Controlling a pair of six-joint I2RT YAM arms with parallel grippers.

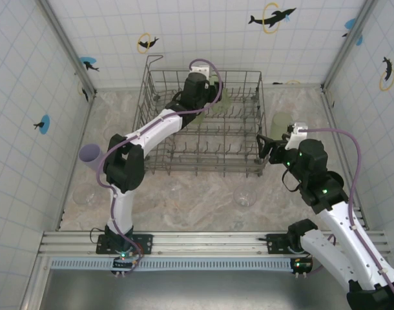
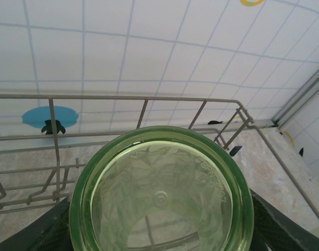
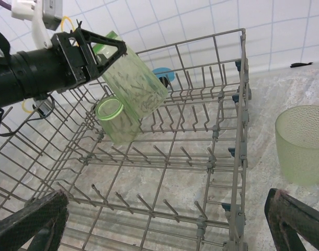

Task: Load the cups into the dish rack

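Observation:
Over the back of the grey wire dish rack [image 1: 159,169], my left gripper [image 1: 213,89] is shut on a translucent green tumbler [image 2: 160,193], whose embossed base faces the wrist camera. In the right wrist view this tumbler [image 3: 141,83] hangs tilted above the tines. A second green tumbler [image 3: 116,121] lies in the rack [image 3: 242,104] just below it. My right gripper [image 1: 269,146] stands open with nothing in it at the rack's right side. Near it, a third green tumbler [image 1: 281,123] stands upright on the table [image 3: 304,144]. A lavender tumbler [image 1: 90,155] sits left of the rack.
Two clear glasses stand on the marble table in front of the rack, one at the right [image 1: 246,195] and one at the left [image 1: 87,195]. Tiled walls close in the table on three sides. The rack's back rail [image 2: 97,97] runs just beyond the held tumbler.

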